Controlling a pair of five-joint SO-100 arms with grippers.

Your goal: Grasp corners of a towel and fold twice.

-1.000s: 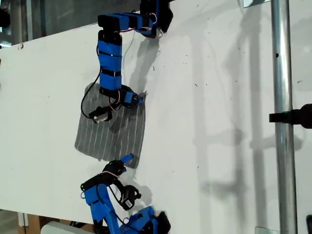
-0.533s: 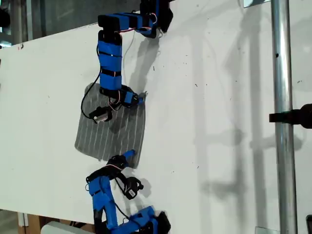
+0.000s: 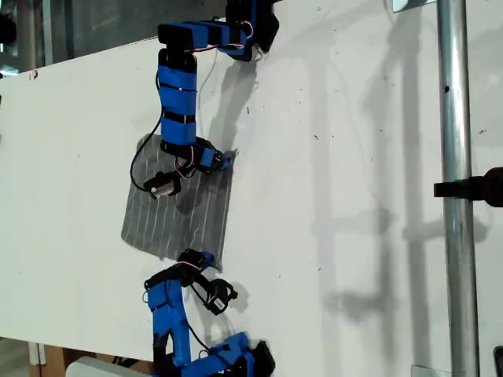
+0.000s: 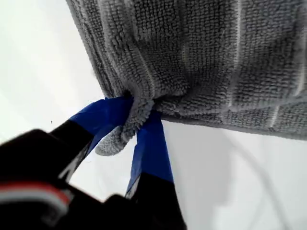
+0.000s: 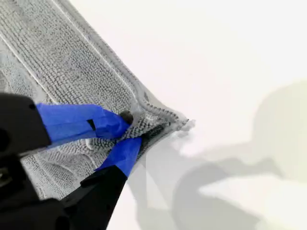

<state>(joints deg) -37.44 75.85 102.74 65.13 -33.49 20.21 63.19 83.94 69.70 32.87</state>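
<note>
The towel (image 3: 177, 220), grey with pale stripes, lies flat on the white table (image 3: 354, 157) in the exterior view's left half. My first gripper (image 3: 203, 258) reaches up from the exterior view's bottom. It is shut on the towel's lower right corner (image 4: 112, 143), and its blue fingers (image 4: 151, 143) pinch a bunched fold of the towel (image 4: 201, 57). My second gripper (image 3: 226, 161), on the arm coming down from the top, lies over the cloth. It is shut on the upper right corner (image 5: 177, 122), with the towel (image 5: 53, 62) spread flat beneath the gripper (image 5: 130, 128).
A vertical metal pole (image 3: 456, 188) with a black clamp (image 3: 479, 188) stands at the exterior view's right. The table's edges run across the exterior view's top left and bottom left. The second arm's base (image 3: 247, 23) sits at the top, the first arm's base (image 3: 236, 357) at the bottom.
The first arm's elbow and wrist have swung up and to the exterior view's right while its gripper stayed at the lower corner. The second arm has not moved.
</note>
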